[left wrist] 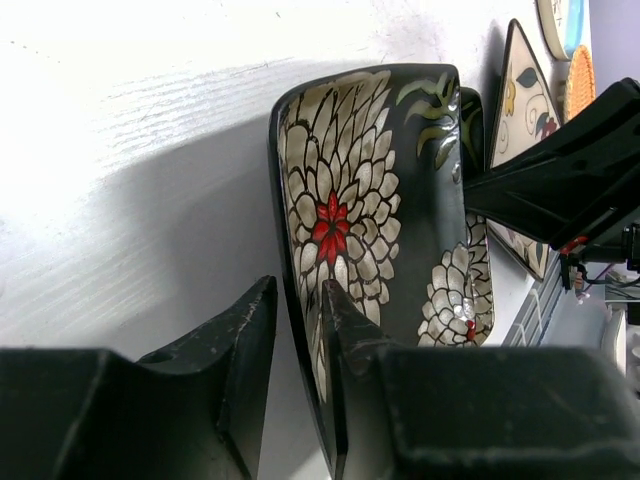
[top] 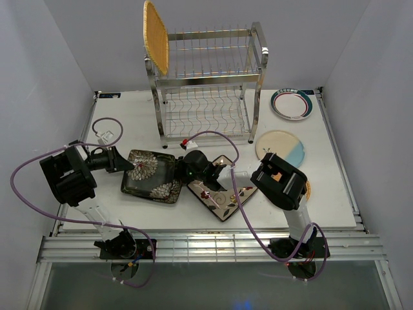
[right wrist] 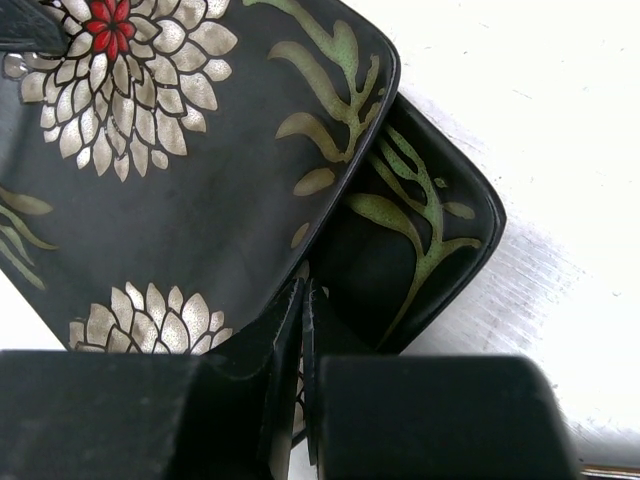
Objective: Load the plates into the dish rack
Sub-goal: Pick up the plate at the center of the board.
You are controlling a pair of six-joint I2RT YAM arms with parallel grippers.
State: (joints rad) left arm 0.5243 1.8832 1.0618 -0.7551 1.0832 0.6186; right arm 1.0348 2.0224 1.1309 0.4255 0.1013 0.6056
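Near left: left gripper, fingers spread astride the rim of the top black plate. Sliver of white counter beside the outer finger, so not clamped.

Centre: right gripper, fingers pressed together, tips at that plate's opposite rim. Cannot tell if tucked beneath.

Lower black plate underneath, offset, mostly covered.

Beside it: cream floral plate, flat, partly behind the right arm.

Right: hidden woven plate, only an orange sliver past the wrist.

Farther: cream-blue plate, then teal-rimmed plate, both flat.

Far: dish rack, with racked woven plate upright at the upper tier's left end.
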